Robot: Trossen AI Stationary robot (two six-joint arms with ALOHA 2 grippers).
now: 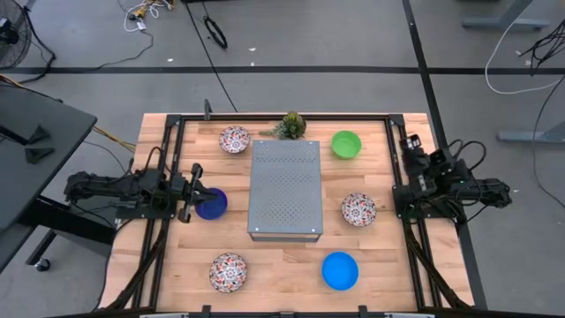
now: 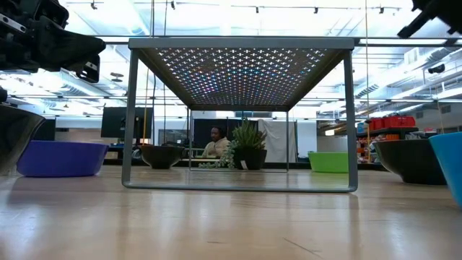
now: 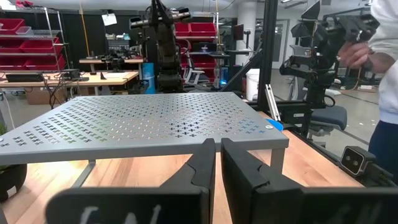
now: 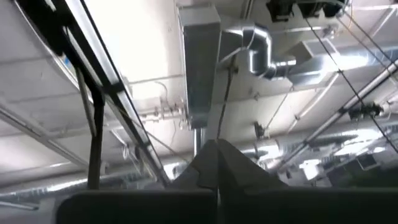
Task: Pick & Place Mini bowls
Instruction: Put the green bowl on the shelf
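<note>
- Left gripper (image 1: 196,192): dark matte fingers (image 3: 199,171) side by side with only a thin slit between them, jaws narrow, nothing held. It sits over the far-left part of the dark blue bowl (image 1: 212,204) at the table's left side and points toward the grey box.
- Right gripper (image 4: 216,163): fingers pressed together to a point, jaws shut and empty. It faces up at the ceiling ducts; the right arm (image 1: 441,181) is folded at the table's right edge.
- Dark blue bowl: smooth, glossy, round, opening up, just left of the box; in the low view it reads purple-blue (image 2: 61,158).
- Grey perforated metal box (image 1: 284,188): rectangular sheet top full of small punched holes, on thin legs, centre of the table, long axis running from far edge to near edge.
- Floral bowl (image 1: 234,140): white with red-blue pattern, round, upright, far left of the box.
- Second floral bowl (image 1: 358,208), right of the box.
- Third floral bowl (image 1: 229,271), near left.
- Green bowl (image 1: 346,144): plain, glossy, far right of the box.
- Light blue bowl (image 1: 340,270): plain, near right.
- Round bowls, so no long axis; all sit opening up, well apart from each other.
- Spiky green plant (image 1: 290,125), at the box's far edge.
- Table (image 1: 282,265): light wood planks, visible grain, black frame.
</note>
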